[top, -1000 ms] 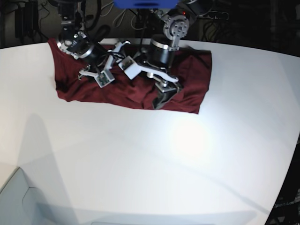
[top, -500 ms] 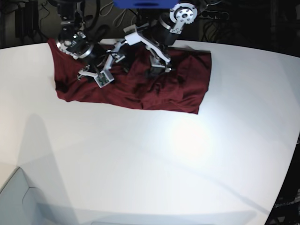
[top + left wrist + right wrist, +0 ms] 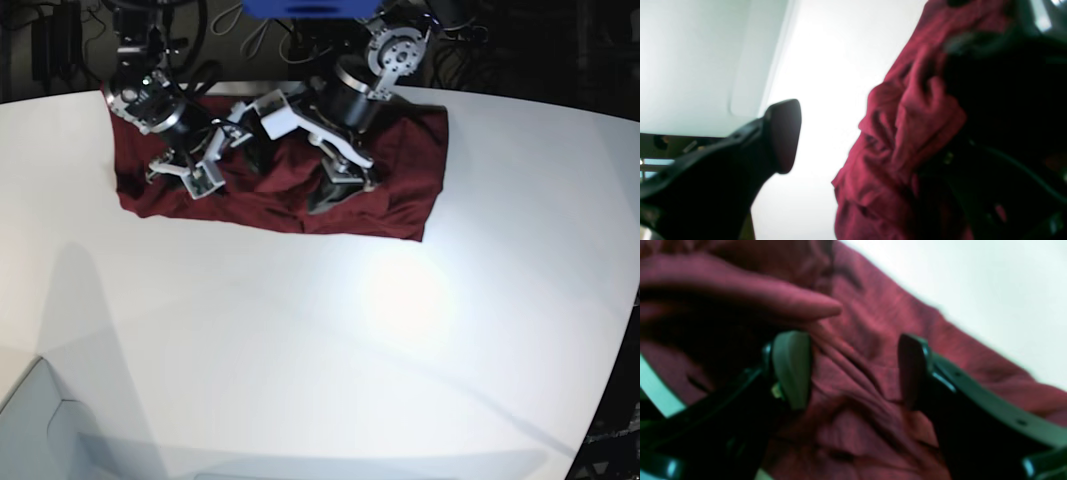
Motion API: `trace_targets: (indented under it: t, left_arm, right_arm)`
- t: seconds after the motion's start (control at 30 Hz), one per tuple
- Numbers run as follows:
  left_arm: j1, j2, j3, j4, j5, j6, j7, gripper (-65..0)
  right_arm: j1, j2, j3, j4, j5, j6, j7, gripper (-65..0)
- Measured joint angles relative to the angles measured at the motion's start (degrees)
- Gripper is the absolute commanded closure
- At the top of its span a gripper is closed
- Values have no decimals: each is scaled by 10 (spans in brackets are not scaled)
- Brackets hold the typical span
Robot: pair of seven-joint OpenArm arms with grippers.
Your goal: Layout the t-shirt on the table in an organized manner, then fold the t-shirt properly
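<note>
White, glossy table [image 3: 330, 340] fills most of the base view, with dark cables and clutter behind its far curved edge. On that far side lies the t-shirt [image 3: 410, 175], a rumpled maroon block with wrinkles through its middle, not yet spread out properly.

At the left of the view, the right gripper [image 3: 190, 175] sits low over the shirt's left part, and it has drifted a little left and up compared with a second ago. Its wrist camera shows the jaws spread wide, a ridge of cloth lying between the two pads [image 3: 791, 368] but nothing pinched.

Toward the centre, the left gripper [image 3: 335, 190] has changed more: half a second ago it was raised near the shirt's far edge, and now it is back over the bunched middle. Its wrist view shows one pad [image 3: 783, 133] standing clear against bright table while gathered cloth hangs by the dark opposite side; I cannot tell whether that jaw merely touches the fabric or holds it.

Judging from this, the layout stage is still underway, and the arms appear to be choosing fresh grab points for flattening the crumpled centre.
</note>
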Motion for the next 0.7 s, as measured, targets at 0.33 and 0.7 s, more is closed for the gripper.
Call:
trace_targets:
  t: [0.33, 0.7]
  left_arm:
    - [1, 4, -14, 0, -2, 0, -4, -485]
    - [-18, -2, 3, 4, 37, -2, -6, -486]
  right_arm:
    - [23, -46, 118, 15, 0, 0, -2, -410]
    - [24, -61, 143, 15, -1, 0, -4, -410]
